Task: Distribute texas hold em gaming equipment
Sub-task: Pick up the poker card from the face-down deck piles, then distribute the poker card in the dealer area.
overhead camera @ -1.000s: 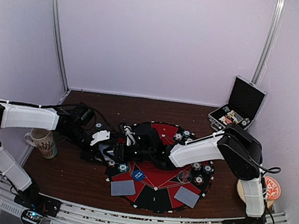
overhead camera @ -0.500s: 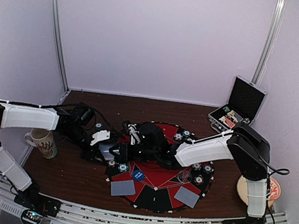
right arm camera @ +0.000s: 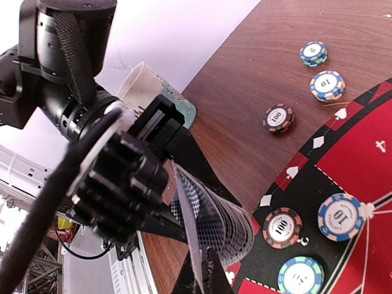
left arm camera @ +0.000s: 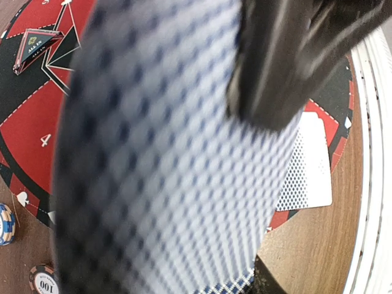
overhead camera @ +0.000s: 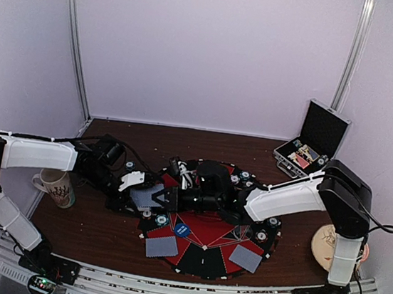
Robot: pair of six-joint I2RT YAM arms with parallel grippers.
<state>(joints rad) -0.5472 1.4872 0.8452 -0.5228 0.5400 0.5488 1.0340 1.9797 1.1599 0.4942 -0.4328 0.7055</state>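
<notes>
**Above the mat's left rim: both grippers clamped on cards**

Over the left rim of the round red-and-black mat (overhead camera: 204, 228), the left gripper (overhead camera: 136, 191) is closed on a bowed pack of playing cards (overhead camera: 149, 197), held off the surface. The right gripper (right arm camera: 203, 277) is pinched shut on the edge of a single card (right arm camera: 185, 233) standing apart from that pack. From the left wrist, the blurred grey-blue lattice card back fills the view and hides most of that gripper's fingers.

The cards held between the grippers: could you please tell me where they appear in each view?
Top external: the held cards, left of centre, at the edge of the round red-and-black mat.
Left wrist: they fill most of the frame.
Right wrist: bottom centre, bowed.
Shared landmark: that mat.
</notes>
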